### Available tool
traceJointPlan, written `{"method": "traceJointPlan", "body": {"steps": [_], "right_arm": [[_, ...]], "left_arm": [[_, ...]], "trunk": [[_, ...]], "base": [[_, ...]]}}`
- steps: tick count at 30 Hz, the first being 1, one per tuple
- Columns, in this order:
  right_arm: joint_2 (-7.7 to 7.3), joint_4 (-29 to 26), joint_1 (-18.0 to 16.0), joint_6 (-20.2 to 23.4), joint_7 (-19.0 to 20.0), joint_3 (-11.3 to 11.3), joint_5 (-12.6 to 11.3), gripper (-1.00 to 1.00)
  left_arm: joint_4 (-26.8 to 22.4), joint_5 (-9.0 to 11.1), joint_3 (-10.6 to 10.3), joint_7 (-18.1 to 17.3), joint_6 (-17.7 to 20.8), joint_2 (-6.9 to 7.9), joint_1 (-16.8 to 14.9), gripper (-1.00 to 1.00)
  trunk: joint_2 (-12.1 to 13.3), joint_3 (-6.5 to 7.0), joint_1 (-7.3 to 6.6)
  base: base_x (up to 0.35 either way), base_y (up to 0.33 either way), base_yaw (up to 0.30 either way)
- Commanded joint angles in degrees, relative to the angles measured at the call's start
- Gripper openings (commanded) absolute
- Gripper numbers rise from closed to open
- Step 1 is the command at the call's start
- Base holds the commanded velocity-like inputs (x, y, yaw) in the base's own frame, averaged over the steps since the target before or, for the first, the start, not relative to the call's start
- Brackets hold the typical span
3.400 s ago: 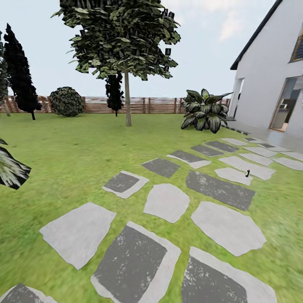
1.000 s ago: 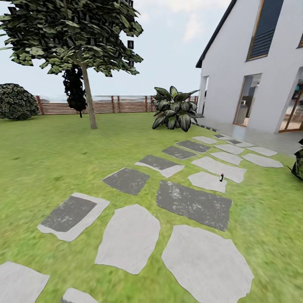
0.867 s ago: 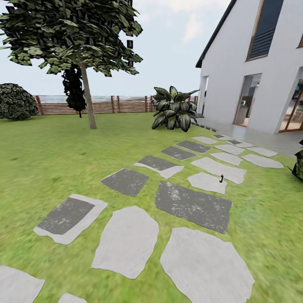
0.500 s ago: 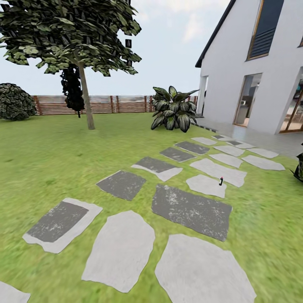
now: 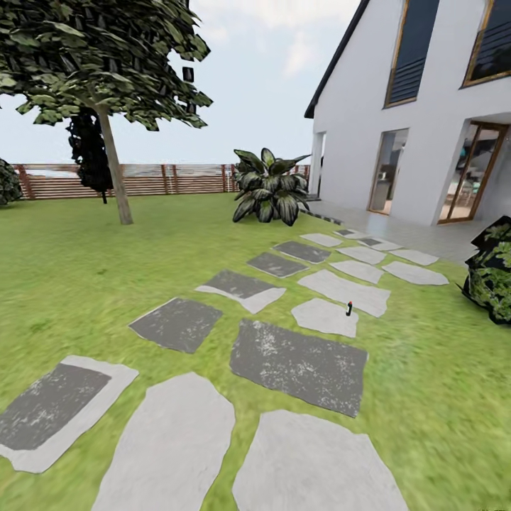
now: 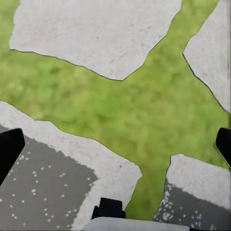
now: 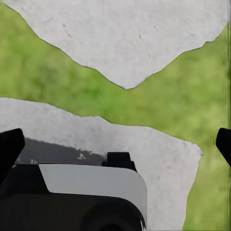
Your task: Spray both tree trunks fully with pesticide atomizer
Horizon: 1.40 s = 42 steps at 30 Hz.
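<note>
The pesticide atomizer, a tiny black bottle with a red tip, stands upright on a pale stepping stone some way ahead and slightly right in the head view. One tree with a straight grey-brown trunk and a flat green canopy rises on the lawn at the far left, before the wooden fence. My left gripper hangs open over grass and stones, with dark fingertips at the picture's sides. My right gripper is open too, above a pale stone, with nothing between its fingers.
A path of grey and pale stepping stones runs across the lawn toward a white house with glass doors. A broad-leaved plant stands by the house corner. A dark bush sits at the right edge.
The camera has rolled forward and turned right: the tree slid left, more of the house shows, and the atomizer looks somewhat nearer. Nothing in the garden itself has moved.
</note>
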Motion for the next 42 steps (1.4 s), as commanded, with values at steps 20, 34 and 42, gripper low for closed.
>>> {"method": "traceJointPlan", "body": {"steps": [20, 34, 42], "right_arm": [[-0.01, -0.05, 0.02, -0.09, 0.02, 0.03, -0.01, 1.0], [-0.03, -0.05, 0.02, -0.09, 0.02, 0.03, -0.01, 1.0], [-0.08, -0.05, 0.02, -0.09, 0.02, 0.02, -0.01, 1.0]], "left_arm": [[-0.1, 0.36, -0.03, 0.02, -0.05, 0.01, 0.04, 1.0], [-0.1, 0.36, -0.03, 0.02, -0.05, 0.01, 0.04, 1.0], [-0.1, 0.36, -0.03, 0.02, -0.05, 0.01, 0.04, 1.0]], "trunk": [[-0.01, -0.03, 0.03], [-0.01, -0.03, 0.03], [-0.01, -0.03, 0.03]], "base": [[0.285, -0.191, -0.035], [0.323, -0.056, 0.0], [0.342, -0.015, 0.0]]}}
